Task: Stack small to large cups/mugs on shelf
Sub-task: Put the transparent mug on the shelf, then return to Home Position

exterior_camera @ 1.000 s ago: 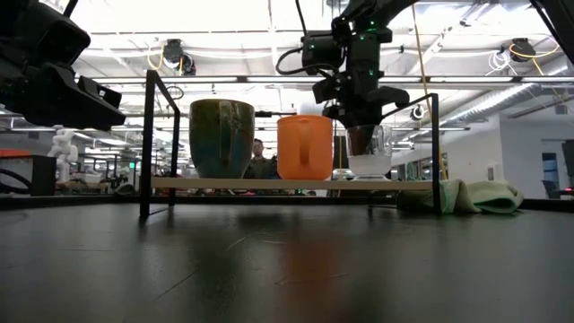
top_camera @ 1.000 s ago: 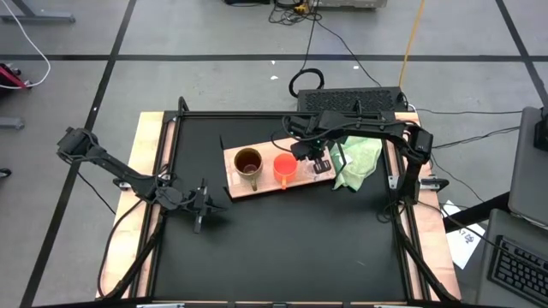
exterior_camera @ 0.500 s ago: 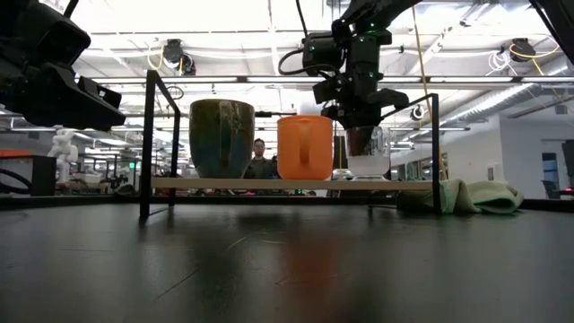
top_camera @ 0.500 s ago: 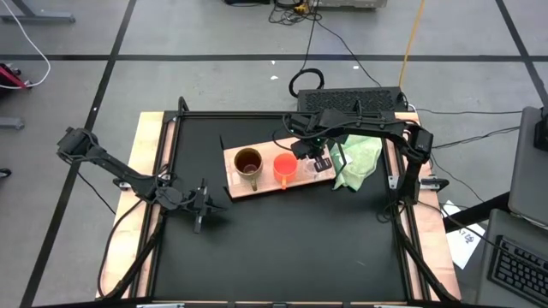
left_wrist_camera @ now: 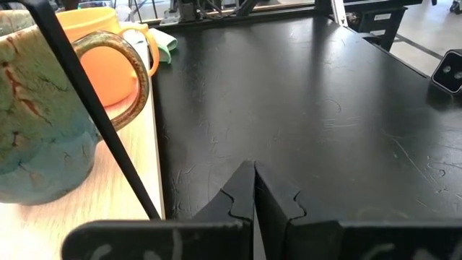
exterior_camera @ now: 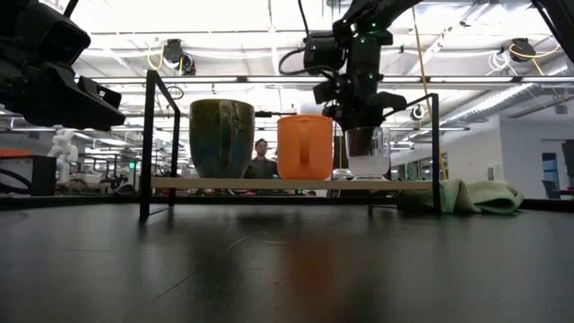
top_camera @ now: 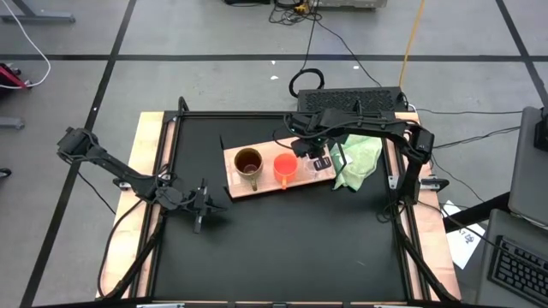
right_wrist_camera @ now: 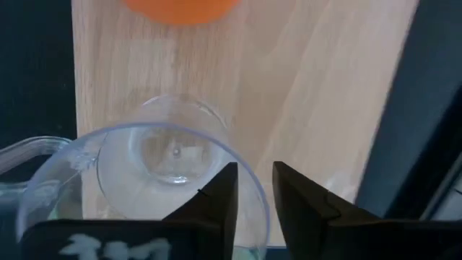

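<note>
No legible text, labels, brands, numbers or signs anywhere.

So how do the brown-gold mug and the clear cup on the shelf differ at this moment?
The brown-gold mug is the largest and opaque; the clear cup is the smallest and see-through. The mug stands free at one end of the shelf, with no gripper near it; the clear cup sits at the other end with the right gripper astride its rim, one finger inside and one outside. The left gripper waits shut over the table. Both cups stand upright on the shelf.
</note>
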Robot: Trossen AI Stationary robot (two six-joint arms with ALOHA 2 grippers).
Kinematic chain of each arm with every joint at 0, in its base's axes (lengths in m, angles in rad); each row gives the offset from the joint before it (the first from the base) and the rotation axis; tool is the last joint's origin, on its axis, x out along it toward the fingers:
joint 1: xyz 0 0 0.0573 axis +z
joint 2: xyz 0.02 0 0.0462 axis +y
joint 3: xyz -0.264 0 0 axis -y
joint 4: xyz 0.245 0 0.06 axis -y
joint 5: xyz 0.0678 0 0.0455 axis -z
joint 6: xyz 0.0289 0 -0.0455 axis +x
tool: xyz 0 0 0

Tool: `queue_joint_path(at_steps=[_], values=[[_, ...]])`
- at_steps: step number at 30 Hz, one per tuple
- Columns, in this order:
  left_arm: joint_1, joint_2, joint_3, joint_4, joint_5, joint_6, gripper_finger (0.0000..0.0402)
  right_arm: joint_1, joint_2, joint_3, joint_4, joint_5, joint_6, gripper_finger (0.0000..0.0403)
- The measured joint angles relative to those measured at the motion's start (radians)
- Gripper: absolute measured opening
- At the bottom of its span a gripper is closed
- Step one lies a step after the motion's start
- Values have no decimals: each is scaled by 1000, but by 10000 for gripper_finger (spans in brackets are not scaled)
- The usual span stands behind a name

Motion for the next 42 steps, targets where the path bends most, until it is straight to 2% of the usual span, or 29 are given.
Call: queue_joint_path(at_steps=[7, 15, 17, 19, 23, 28, 35, 38, 42], values=[[0, 0, 0, 0, 0, -1, 10, 0, -53, 1, 13, -13, 24, 102], [0, 0, 0, 1, 0, -21, 10, 18, -175, 2, 19, -22, 112, 108], [1, 0, 0, 1, 0, -27, 10, 30, -220, 2, 21, -53, 143, 107], [1, 0, 0, 5, 0, -27, 10, 39, -267, 3, 28, -128, 174, 105], [0, 0, 0, 25, 0, 6, 10, 63, -354, 3, 57, -294, 240, 78], [0, 0, 0, 67, 0, 122, 4, 144, -451, -13, 75, -311, 262, 11], [-42, -20, 0, 113, -36, 331, 2, 243, -668, -228, 238, -297, 356, 1], [-65, -71, 0, 118, -96, 379, 1, 264, -787, -351, 298, -226, 414, 1], [-85, -178, 0, 78, -167, 405, 1, 280, -961, -529, 429, -201, 498, 1]])
